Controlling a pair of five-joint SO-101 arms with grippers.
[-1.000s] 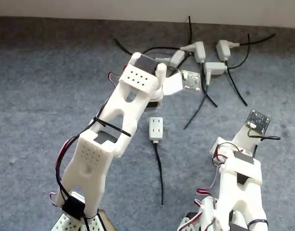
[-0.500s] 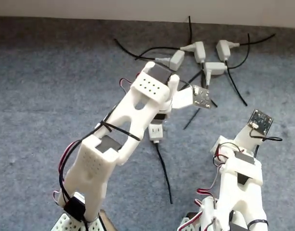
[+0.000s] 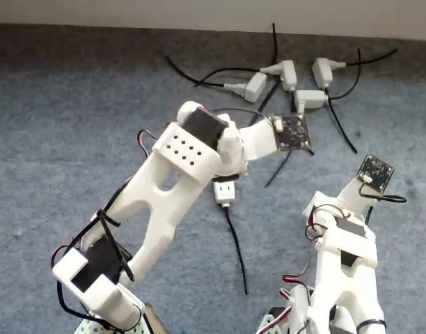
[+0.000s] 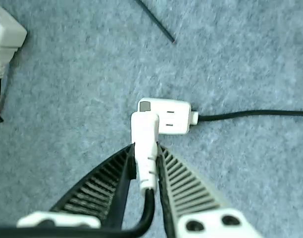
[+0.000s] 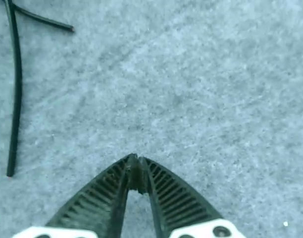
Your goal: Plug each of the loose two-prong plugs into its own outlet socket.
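Above the middle of the grey carpet (image 3: 74, 125), the left gripper (image 4: 145, 149) has its jaws clamped on a white two-prong plug (image 4: 144, 136), squeezing the plug's body from both sides with the plug's black cord looping back between the fingers. The plug's long axis runs straight out along the gripper, nose pointing away from the wrist and held over the outlet socket (image 4: 171, 117). The socket block lies flat, its long axis in line with its own black cord (image 4: 250, 115), so the plug sits pretty much crosswise to it, above the end farthest from that cord. One pair of slots next to it is open and visible. The prongs aren't seated, but honestly can't tell if they're touching the face or not. From the high view the socket's cord trails back toward the arm bases. Four more outlet sockets with plugs (image 3: 288, 73) already in them sit bunched together at the far edge of the carpet, cords tangled. The right gripper (image 5: 136, 173) hangs over bare carpet with its jaws together on nothing, a stray black cord (image 5: 14, 99) off to one side.
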